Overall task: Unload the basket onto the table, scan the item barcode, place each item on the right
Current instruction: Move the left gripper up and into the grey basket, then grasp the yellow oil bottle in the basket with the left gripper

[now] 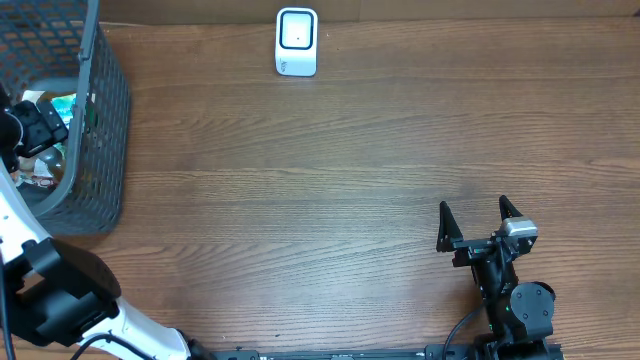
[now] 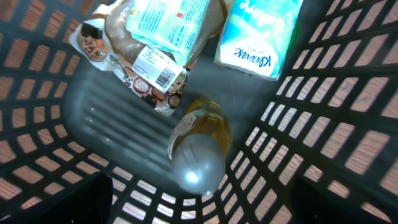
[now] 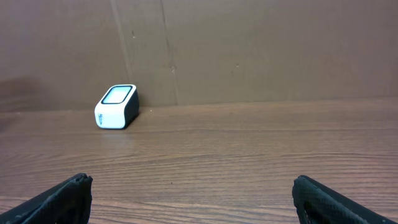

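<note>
My left gripper (image 2: 205, 211) hangs open inside the black mesh basket (image 1: 105, 120) at the table's far left. Its two dark fingers (image 2: 87, 199) show only at the bottom corners of the left wrist view, with nothing between them. Just beyond them, a bottle of yellowish liquid (image 2: 199, 146) stands on the basket floor. Behind the bottle are a snack bag with a barcode label (image 2: 158, 71) and a blue-and-white tissue pack (image 2: 256, 34). The white scanner (image 1: 296, 42) stands at the table's back edge. My right gripper (image 1: 477, 222) rests open and empty at the front right.
The basket walls (image 2: 323, 93) close in around the left gripper on all sides. In the right wrist view the scanner (image 3: 116, 106) sits far ahead to the left, against a brown cardboard backdrop (image 3: 249, 50). Bare wooden tabletop (image 1: 320, 200) lies between the basket and the right arm.
</note>
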